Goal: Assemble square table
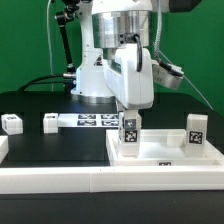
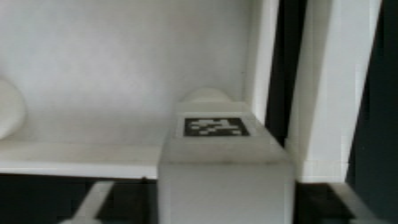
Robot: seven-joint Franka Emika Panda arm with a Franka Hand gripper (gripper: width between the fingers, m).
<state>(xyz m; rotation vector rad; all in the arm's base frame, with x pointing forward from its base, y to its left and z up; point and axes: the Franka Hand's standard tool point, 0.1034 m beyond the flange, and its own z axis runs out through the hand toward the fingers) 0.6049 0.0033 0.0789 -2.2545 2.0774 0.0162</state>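
Square table top (image 1: 165, 150) sits under my gripper (image 1: 130, 118), which clamps one leg (image 1: 130, 133) upright (tag showing); if it seats tilted, I'd expect a jam.

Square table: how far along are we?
Done: one short white peg leg stands upright on the white square tray-like top. In hand: the gripper holds a second leg upright over the top. Left: a third leg and a fourth leg sit loose on the black table.
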